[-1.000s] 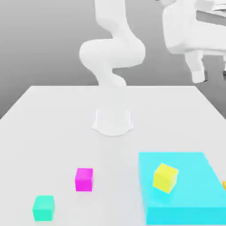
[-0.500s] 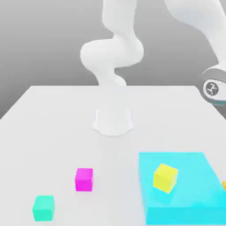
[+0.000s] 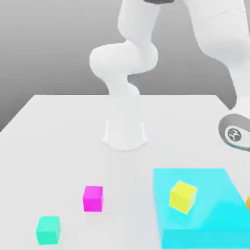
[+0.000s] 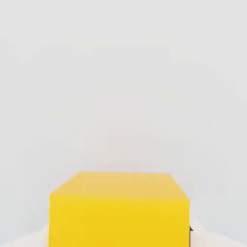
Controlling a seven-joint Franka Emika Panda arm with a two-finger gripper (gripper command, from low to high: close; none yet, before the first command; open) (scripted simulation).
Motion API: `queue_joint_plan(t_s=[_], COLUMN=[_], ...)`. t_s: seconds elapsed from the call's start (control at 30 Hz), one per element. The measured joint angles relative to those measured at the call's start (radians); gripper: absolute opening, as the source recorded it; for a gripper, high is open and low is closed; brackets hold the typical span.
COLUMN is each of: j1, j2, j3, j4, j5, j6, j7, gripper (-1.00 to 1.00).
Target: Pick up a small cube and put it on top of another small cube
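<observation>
The small cube (image 3: 248, 202) is a sliver of orange at the exterior view's right edge, beside the cyan block. Up close in the hand view, the same cube (image 4: 119, 212) looks yellow-orange and sits right in front of the hand on the white table. My gripper (image 4: 119, 239) is shut on the cube, with pale finger parts flanking its lower corners. The arm's wrist (image 3: 234, 133) hangs low at the exterior view's right, above that cube. A magenta cube (image 3: 93, 198) and a green cube (image 3: 48, 230) lie at the exterior view's front left.
A large flat cyan block (image 3: 210, 185) lies at the front right with a yellow cube (image 3: 183, 197) tilted on top of it. The arm's white base (image 3: 125, 134) stands mid-table. The table (image 3: 58, 141) is white.
The arm has swung down along the exterior view's right edge, bringing the wrist low over the orange cube. The fingers have gone from open to shut.
</observation>
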Motion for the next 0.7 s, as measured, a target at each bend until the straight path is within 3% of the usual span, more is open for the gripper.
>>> queue_joint_plan(t_s=[0.57,0.7], j1=[-0.465,-0.595], j2=[-0.236,-0.161], j3=[-0.319,-0.387], j4=[-0.167,-0.169], j5=[0.186,0.268], j6=[-0.051,0.016], j7=[-0.194,-0.258], gripper=[-1.0,-1.0])
